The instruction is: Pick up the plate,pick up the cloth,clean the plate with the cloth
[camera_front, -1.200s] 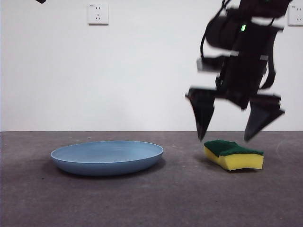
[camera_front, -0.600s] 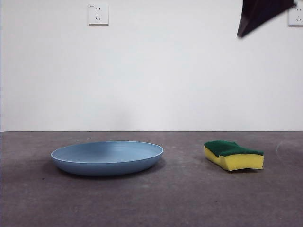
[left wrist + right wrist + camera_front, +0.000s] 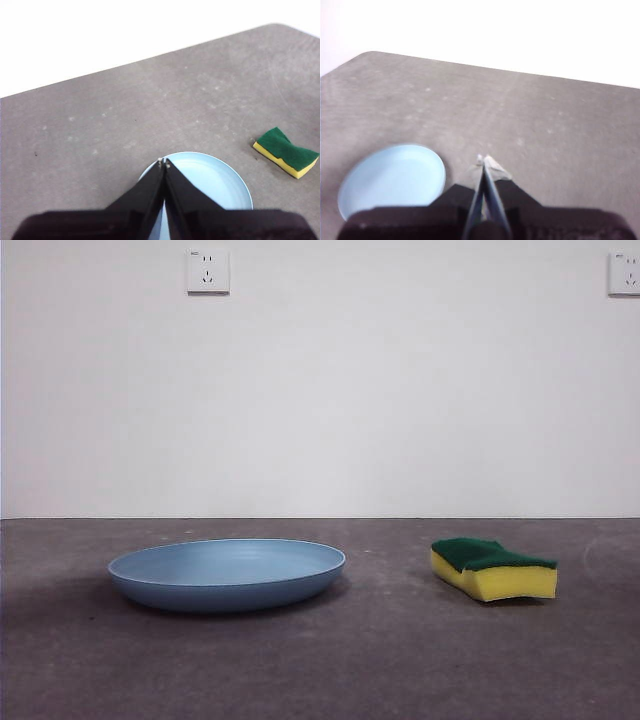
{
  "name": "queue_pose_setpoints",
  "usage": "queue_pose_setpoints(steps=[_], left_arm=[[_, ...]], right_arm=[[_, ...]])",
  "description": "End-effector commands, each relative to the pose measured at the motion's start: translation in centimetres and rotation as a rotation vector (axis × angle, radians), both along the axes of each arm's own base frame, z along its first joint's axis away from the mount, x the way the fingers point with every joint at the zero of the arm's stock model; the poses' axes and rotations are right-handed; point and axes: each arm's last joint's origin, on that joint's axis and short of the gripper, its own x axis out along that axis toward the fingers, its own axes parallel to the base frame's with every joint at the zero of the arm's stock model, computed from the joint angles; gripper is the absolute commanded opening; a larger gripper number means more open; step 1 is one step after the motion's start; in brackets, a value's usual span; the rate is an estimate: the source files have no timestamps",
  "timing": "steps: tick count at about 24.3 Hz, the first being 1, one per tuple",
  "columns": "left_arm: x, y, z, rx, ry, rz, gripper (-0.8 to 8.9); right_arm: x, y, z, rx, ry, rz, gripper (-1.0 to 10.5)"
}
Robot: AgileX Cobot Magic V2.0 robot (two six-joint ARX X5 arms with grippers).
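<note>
The light-blue plate (image 3: 228, 573) lies flat on the grey table, left of centre in the front view. The cloth (image 3: 493, 567), a yellow sponge with a green top, lies to its right, apart from it. Neither arm shows in the front view. My left gripper (image 3: 163, 163) is shut and empty, high above the plate (image 3: 215, 180); the cloth (image 3: 286, 152) lies off to the side in that view. My right gripper (image 3: 483, 160) is shut and empty, high above the table, with the plate (image 3: 392, 179) to one side. The cloth is hidden in the right wrist view.
A white wall with two sockets, one at the left (image 3: 207, 270) and one at the right (image 3: 624, 273), stands behind the table. The table's far edge (image 3: 140, 57) shows in the left wrist view.
The arm that hung open-jawed over the cloth a second ago has risen out of the front view. The cloth and plate have not moved.
</note>
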Motion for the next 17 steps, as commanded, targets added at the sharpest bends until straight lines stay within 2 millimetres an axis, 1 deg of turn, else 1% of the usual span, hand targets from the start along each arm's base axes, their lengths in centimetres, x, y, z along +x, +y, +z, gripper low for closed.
queue_pose_setpoints(steps=[1, 3, 5, 10, 17], left_arm=[[-0.6, 0.1, -2.5, -0.065, -0.039, -0.004, -0.08], [-1.2, 0.3, -3.3, -0.097, -0.06, -0.006, -0.08], [-1.5, 0.4, -3.4, -0.119, -0.048, -0.002, -0.08], [-1.4, 0.4, -3.6, -0.113, -0.024, 0.005, -0.03], [-0.8, 0.1, -4.1, -0.095, 0.011, 0.005, -0.03]], right_arm=[[-0.5, -0.2, -3.3, -0.006, 0.024, 0.006, -0.1], [-0.7, -0.3, -5.0, -0.025, 0.051, 0.005, -0.1], [-0.8, -0.5, -5.6, -0.052, 0.096, -0.002, -0.1], [-1.0, -0.6, -6.2, -0.092, 0.151, 0.005, 0.0], [-1.1, -0.6, -6.2, -0.093, 0.151, 0.002, 0.0]])
